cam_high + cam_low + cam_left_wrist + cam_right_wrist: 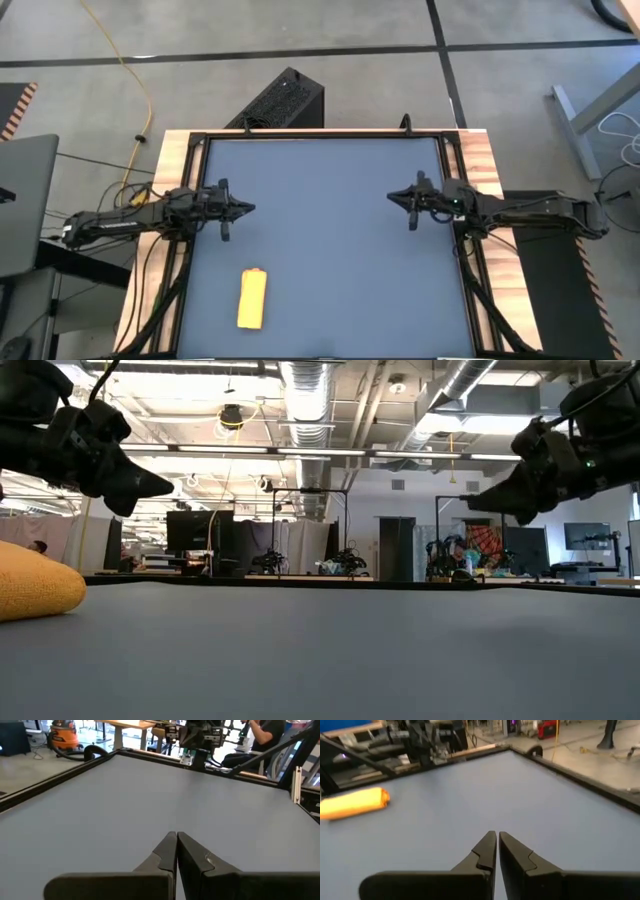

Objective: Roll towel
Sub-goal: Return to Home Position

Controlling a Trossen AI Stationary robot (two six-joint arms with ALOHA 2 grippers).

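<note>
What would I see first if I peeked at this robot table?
The bright yellow towel, rolled into a little log, lying on the blue-grey table on the left arm's side. Then the two dark arms facing each other over the table, left gripper shut and right gripper slightly open, both holding nothing.

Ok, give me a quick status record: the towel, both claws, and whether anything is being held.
towel: rolled into a short log, lying on the table, left side
left claw: shut, empty, raised above the table's left side
right claw: slightly open, empty, raised above the table's right side
contact: neither claw touches the towel
</note>
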